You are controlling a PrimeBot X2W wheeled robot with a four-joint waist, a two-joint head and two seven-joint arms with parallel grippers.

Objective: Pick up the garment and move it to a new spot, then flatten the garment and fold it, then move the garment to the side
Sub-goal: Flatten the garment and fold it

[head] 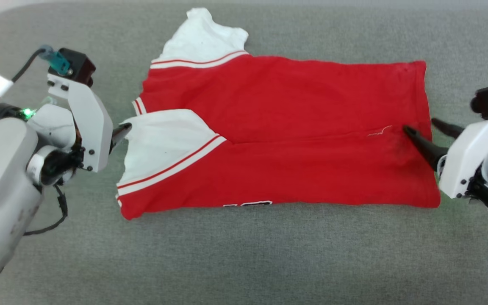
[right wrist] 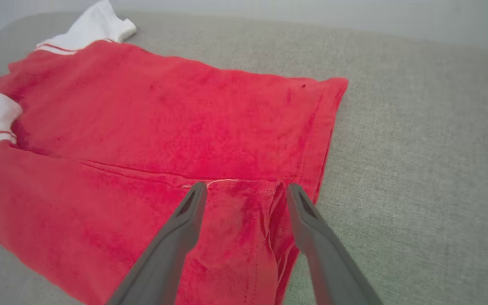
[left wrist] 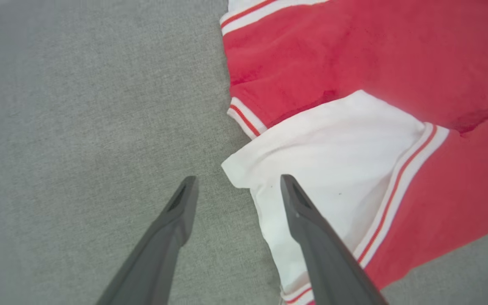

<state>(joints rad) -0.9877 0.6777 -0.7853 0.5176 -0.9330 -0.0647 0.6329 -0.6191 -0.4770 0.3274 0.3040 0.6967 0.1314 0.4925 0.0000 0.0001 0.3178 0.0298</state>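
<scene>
The garment [head: 278, 140] is laid mid-cushion [head: 244, 254], one lengthwise fold apparently made. It is flanked by the left gripper [left wrist: 237, 182] at nine o'clock and the right gripper [right wrist: 246, 186] at three, both spread open with nothing held. Fresh grasps at the ends are likely needed for the next fold.

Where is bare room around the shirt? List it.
Widest: the grey surface in front of the shirt, along its near edge. A narrower strip runs behind it. Crowded: both ends, the left gripper at the sleeve and the right gripper over the hem.
</scene>
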